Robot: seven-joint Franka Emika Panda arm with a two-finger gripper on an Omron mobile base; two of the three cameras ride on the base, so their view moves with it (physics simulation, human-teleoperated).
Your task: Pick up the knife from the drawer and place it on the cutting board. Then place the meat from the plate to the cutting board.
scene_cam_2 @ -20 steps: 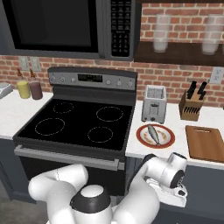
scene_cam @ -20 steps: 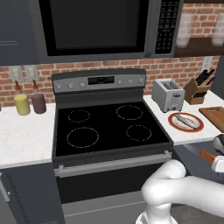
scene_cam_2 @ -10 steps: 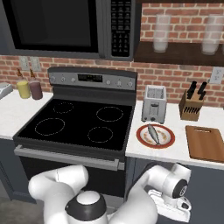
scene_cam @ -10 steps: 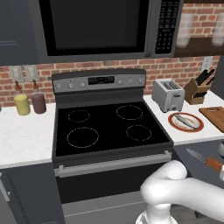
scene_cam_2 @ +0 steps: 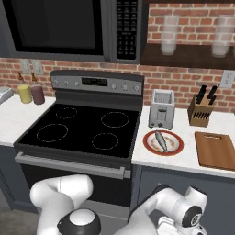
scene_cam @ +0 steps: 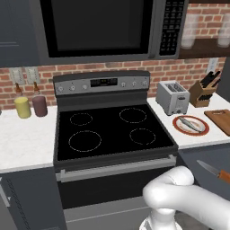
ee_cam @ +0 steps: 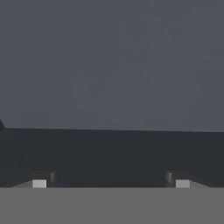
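End effector wide open, empty, low at the drawer below the plate; knife lies inside, awaiting pickup. Meat on plate, beside cutting board.

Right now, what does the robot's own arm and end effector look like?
The arm is made of glossy white, rounded, bulbous segments, with dark joint rings and a round grey cap on the nearest link. No cables are visible. The end effector shows two small dark fingertips with pale grey square pads.
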